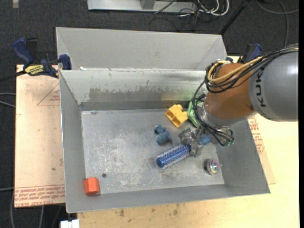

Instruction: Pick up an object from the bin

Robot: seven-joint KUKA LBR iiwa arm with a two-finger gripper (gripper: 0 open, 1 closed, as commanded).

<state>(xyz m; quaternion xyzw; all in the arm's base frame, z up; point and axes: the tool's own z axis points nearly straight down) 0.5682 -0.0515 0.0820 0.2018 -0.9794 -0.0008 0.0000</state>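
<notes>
My gripper (192,141) hangs low in the right half of the bin, its dark fingers just above the right end of a blue bristly hairbrush (173,156) that lies slanted on the floor. A yellow plastic piece (176,115) rests behind the gripper near the back wall, with something green (192,109) beside it, partly hidden by the arm. Two small blue-grey lumps (161,134) lie to the gripper's left. A small round metallic thing (212,166) lies to its front right.
An orange cube (91,185) sits alone in the front left corner. The arm with its orange cover and cables reaches in from the right and hides part of the bin's right side. The bin's walls slope up all round.
</notes>
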